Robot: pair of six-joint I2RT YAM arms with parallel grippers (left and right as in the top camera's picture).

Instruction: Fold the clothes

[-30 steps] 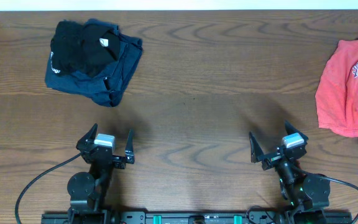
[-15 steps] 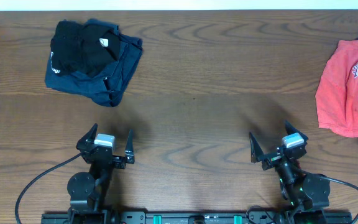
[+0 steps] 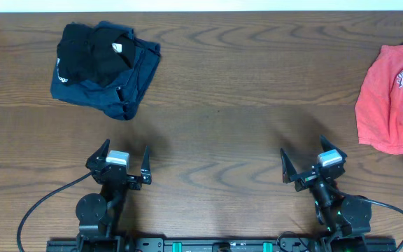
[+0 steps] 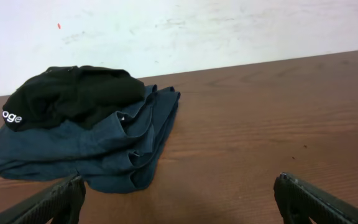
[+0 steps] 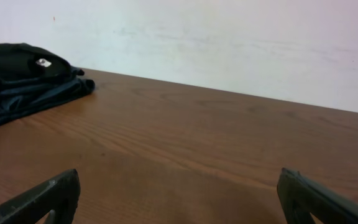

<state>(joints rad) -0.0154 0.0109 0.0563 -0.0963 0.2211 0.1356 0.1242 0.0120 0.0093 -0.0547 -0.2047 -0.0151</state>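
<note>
We find both arms parked at the near edge of the table (image 3: 222, 105), their bases mounted on a dark rail (image 3: 215, 245). The left gripper (image 3: 126, 147) has its jaws spread wide and grips nothing. The right gripper (image 3: 302, 147) stands equally wide and is likewise empty.

The clothes lie in two places. At the far left, a black T-shirt (image 3: 89, 52) with a small white tag (image 3: 117, 47) sits bunched on top of a navy garment (image 3: 137, 80). The two touch and form one rumpled pile. At the right edge, a coral-red lettered T-shirt (image 3: 387, 105) lies spread flat, partly cut off by the frame and well apart from the pile.

In the left wrist view the pile sits ahead and left of the fingers (image 4: 55, 202), with only bare wood between them. In the right wrist view the pile shows at the far left, well apart from that gripper. A pale wall (image 4: 229, 31) borders the far table edge
</note>
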